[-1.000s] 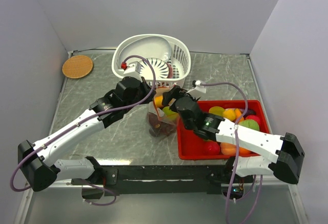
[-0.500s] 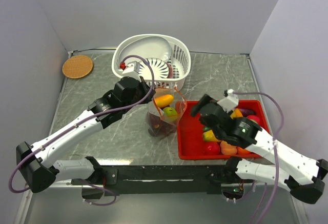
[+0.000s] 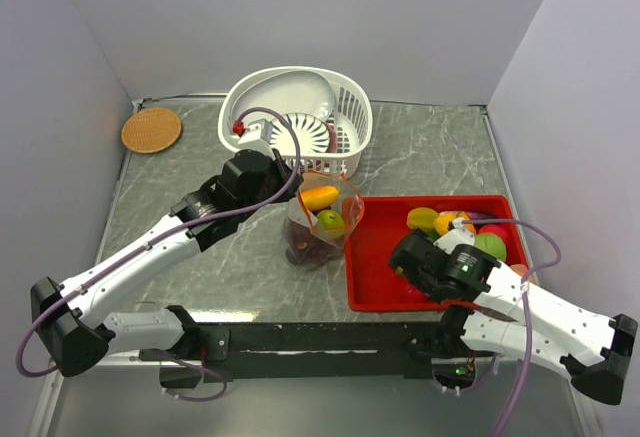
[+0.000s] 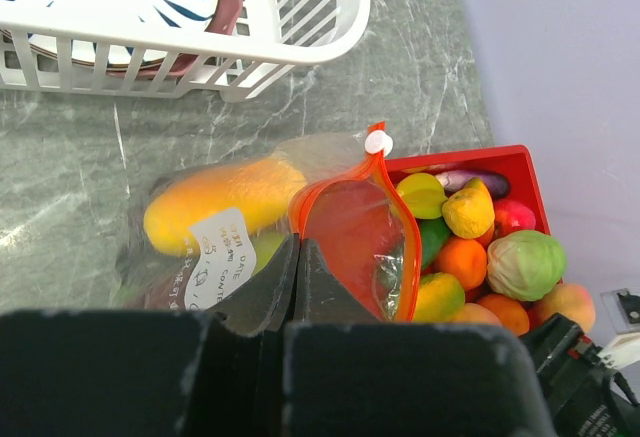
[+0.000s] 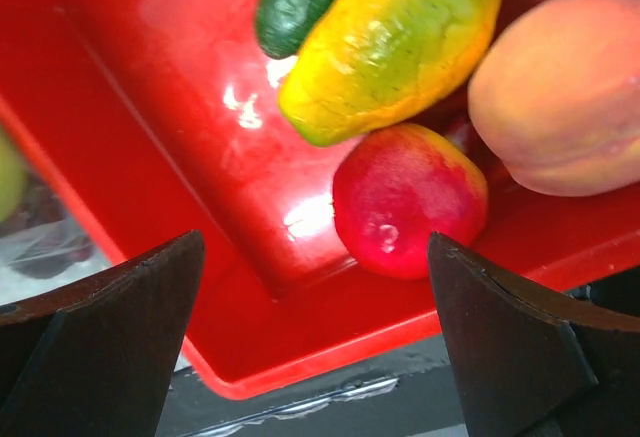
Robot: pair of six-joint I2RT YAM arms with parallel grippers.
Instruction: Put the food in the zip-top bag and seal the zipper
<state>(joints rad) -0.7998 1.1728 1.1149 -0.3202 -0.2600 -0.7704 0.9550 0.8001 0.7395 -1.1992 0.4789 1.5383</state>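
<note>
Left wrist view: the left gripper's [image 4: 297, 252] jaws pinched the zip-top bag [image 4: 215, 252], upright on the desk [image 4: 80, 157] beside the red tray [image 3: 375, 257]; the right gripper's [image 5: 315, 242] jaws gaped wide above a red apple [image 5: 408, 200] there.

red tray [image 3: 375, 257], orange-red zipper [image 4: 340, 179], white basket [image 4: 340, 17]

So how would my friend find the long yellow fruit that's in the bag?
Find the white basket at the back of the table; just in front stands a clear bag with an orange-red rim. The long fruit lies near the bag's top. It is the only long orange-yellow one there; its neighbours are a round green fruit and dark purple grapes.
</note>
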